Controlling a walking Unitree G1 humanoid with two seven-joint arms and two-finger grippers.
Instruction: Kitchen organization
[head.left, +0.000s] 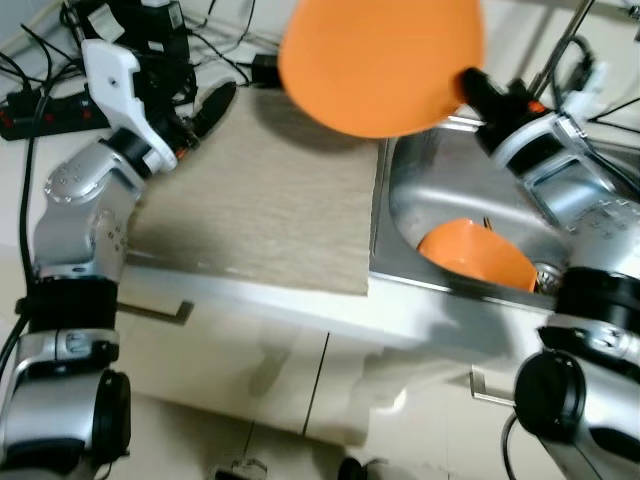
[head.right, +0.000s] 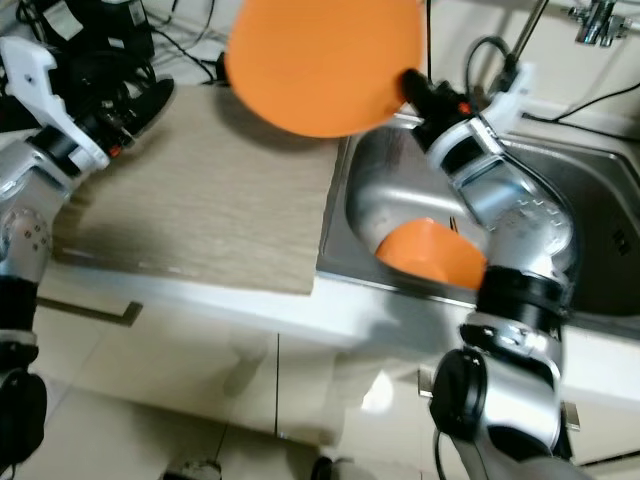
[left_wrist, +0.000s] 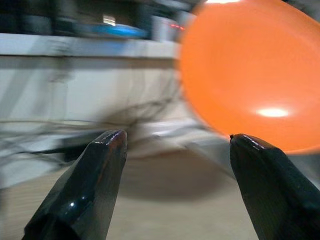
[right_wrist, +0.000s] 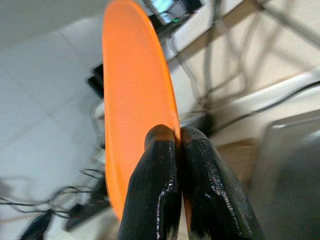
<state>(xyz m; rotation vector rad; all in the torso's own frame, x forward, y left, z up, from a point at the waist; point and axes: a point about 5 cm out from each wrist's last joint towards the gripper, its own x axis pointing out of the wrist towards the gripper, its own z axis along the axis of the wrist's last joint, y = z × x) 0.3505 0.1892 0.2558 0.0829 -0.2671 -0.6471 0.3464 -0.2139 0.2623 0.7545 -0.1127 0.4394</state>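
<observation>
Right gripper (right_wrist: 176, 137) was clamped on the rim of an orange plate (head.left: 380, 60), held above the counter mat (head.left: 260, 200) beside the sink (head.left: 420, 190). Left gripper (left_wrist: 175, 145) hovered wide open, holding nothing. Orange bowl (head.left: 478, 255) sat in the sink.

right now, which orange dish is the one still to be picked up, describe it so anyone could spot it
Look at the steel sink right of the beige counter mat. Inside it, against the front wall, an orange bowl lies tilted. Unlike the orange plate pinched in the right claw above the counter, nothing grips it.
</observation>
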